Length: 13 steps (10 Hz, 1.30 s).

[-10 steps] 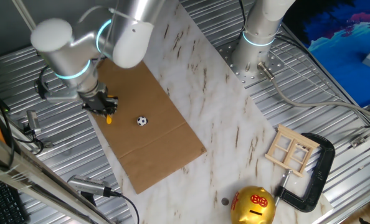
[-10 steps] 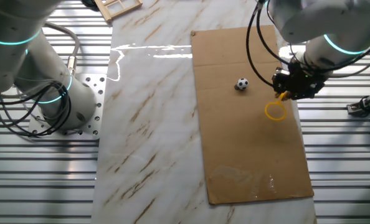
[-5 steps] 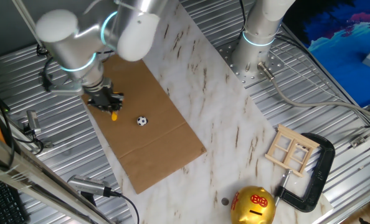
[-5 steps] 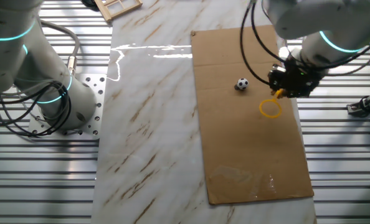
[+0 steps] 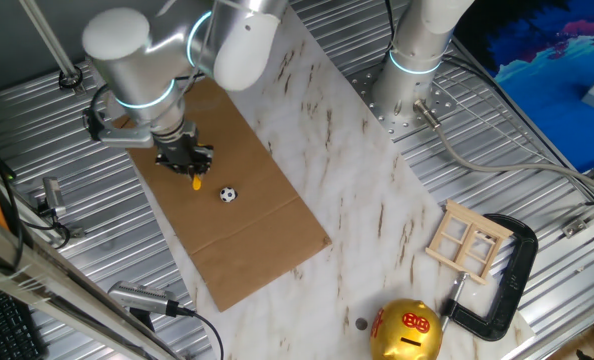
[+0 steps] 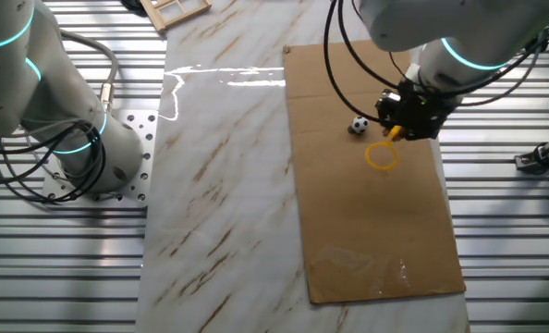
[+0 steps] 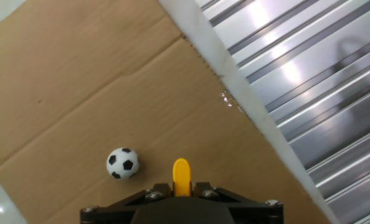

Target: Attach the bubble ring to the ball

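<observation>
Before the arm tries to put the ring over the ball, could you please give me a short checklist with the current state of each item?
1. Tool shut on the bubble ring handle: ok.
2. Loop whole and hanging free below the tool: ok in the other fixed view.
3. Ball sits alone on the cardboard sheet, nothing touching it: ok.
4. Loop centred over the ball: not ok; the ball lies to one side.
5. Loop height above the cardboard: cannot tell.

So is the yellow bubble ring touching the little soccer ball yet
Apart. The other fixed view shows bare cardboard between the bubble ring, held in the gripper, and the ball.
</observation>
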{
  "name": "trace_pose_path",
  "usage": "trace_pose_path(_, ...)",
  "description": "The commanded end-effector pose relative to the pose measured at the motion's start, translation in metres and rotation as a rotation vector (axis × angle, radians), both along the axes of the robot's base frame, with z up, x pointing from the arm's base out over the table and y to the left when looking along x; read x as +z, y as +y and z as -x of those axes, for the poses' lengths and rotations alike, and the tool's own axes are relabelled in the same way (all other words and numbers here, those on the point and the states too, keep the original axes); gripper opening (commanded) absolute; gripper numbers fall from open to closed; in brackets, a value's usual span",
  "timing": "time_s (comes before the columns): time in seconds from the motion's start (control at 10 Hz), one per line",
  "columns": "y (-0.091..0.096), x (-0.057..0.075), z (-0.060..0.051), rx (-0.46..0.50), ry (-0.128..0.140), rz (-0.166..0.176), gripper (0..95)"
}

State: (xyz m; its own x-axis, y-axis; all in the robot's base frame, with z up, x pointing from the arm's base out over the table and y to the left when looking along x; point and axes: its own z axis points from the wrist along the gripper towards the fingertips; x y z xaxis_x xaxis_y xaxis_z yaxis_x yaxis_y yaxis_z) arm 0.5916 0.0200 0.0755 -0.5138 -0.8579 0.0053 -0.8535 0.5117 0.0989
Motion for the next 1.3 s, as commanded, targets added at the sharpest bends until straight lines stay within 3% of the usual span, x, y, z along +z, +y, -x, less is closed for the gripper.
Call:
trace_pose_path(0.1, -0.001, 0.001, 0.001, 0.036, -0.001, -0.015, 0.0)
trace_pose_path(0.4, -0.001, 0.001, 0.001, 0.102, -0.004, -0.022, 0.0)
trace_pose_path(0.6, -0.001, 0.001, 0.001, 0.056, -0.002, -0.027, 0.0)
trace_pose_path(0.7, 0.006, 0.002, 0.002, 0.031, 0.001, -0.044, 0.0)
trace_pose_path(1.0, 0.048, 0.013, 0.014, -0.068, 0.008, -0.046, 0.0)
trace_pose_path(1.3, 0.065, 0.008, 0.028, -0.08, 0.01, -0.043, 0.0)
